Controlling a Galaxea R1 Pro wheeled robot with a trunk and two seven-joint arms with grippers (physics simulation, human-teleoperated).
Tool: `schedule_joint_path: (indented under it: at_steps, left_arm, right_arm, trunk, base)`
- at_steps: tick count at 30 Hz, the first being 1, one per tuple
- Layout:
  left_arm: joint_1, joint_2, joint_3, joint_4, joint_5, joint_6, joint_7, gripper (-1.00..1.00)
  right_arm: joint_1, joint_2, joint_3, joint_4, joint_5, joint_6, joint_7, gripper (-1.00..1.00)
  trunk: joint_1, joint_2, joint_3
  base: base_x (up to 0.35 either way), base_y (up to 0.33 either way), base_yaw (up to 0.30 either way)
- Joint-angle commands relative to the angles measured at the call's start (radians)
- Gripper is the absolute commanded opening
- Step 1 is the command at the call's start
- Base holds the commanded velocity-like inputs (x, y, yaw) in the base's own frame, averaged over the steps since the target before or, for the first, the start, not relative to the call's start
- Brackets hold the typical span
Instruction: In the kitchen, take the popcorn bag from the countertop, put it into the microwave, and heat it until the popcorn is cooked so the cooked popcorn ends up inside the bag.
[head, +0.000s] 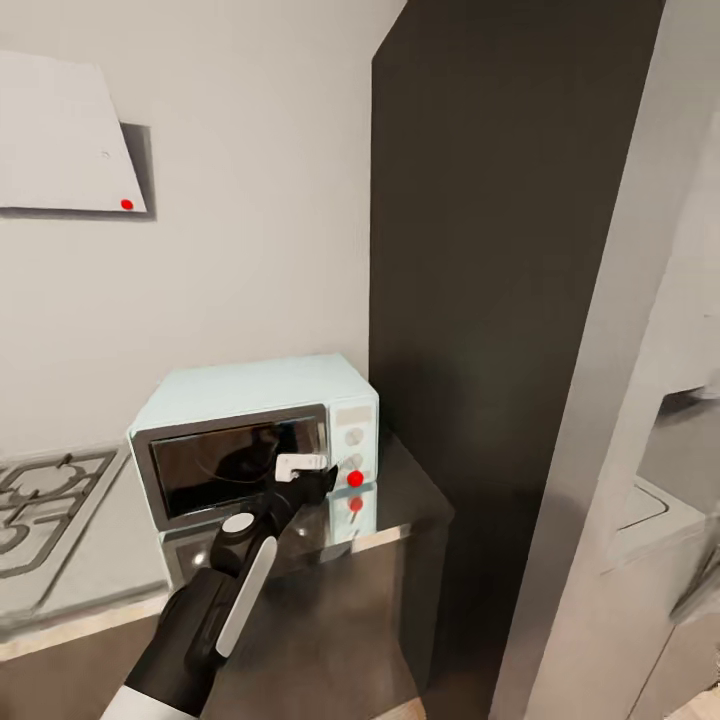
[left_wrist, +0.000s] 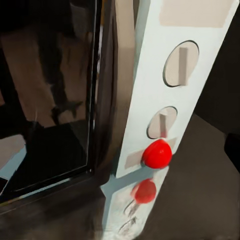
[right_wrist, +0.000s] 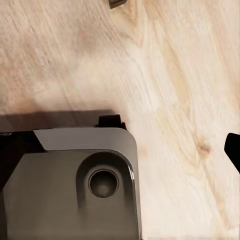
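Note:
The pale mint-blue microwave (head: 240, 400) stands on the glossy grey countertop (head: 330, 610) with its dark glass door shut. The popcorn bag is hidden; the glass gives back only dim reflections. My left gripper (head: 328, 478) is at the microwave's right panel, just left of a red button (head: 355, 478). In the left wrist view that red button (left_wrist: 157, 153) is close ahead, below two pale knobs (left_wrist: 181, 63), and one dark fingertip (left_wrist: 234, 150) shows at the frame's edge, so the fingers stand apart. In the right wrist view a dark fingertip (right_wrist: 234, 152) hangs over the wooden floor (right_wrist: 165, 75).
A tall dark cabinet (head: 480, 300) rises right beside the microwave. A grey gas hob (head: 40, 500) lies to its left, under a white hood (head: 60, 130). A pale grey wall edge (head: 620, 420) stands at the right. The robot's grey base (right_wrist: 75, 190) is below the right gripper.

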Motion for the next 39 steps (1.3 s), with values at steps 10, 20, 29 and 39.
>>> schedule_joint_path:
  at_steps: [10, 20, 29, 39]
  left_arm:
    - [-0.001, 0.001, -0.001, 0.002, 0.006, 0.003, 0.037, 1.00]
    - [-0.001, -0.001, -0.004, 0.009, 0.010, 0.001, 0.209, 1.00]
    - [-0.001, -0.001, -0.006, 0.007, 0.004, 0.002, 0.214, 1.00]
    - [0.003, 0.039, -0.013, 0.001, 0.012, 0.021, 0.202, 1.00]
  right_arm:
    - [-0.001, 0.000, -0.004, 0.003, -0.001, -0.007, -0.001, 1.00]
    - [-0.001, 0.000, -0.004, 0.003, -0.001, -0.007, -0.001, 1.00]
    - [-0.001, 0.001, -0.004, 0.003, -0.001, -0.007, 0.000, 1.00]
    - [-0.001, 0.007, -0.003, 0.003, 0.007, -0.003, 0.000, 1.00]
  trunk:
    - [-0.001, -0.001, -0.001]
    - [-0.001, -0.001, -0.001]
    - [-0.001, -0.001, -0.001]
    - [-0.001, -0.001, -0.001]
  base:
    - [-0.224, 0.000, 0.000]
    - [-0.006, 0.000, 0.000]
    - [0.000, 0.000, 0.000]
    - [0.000, 0.000, 0.000]
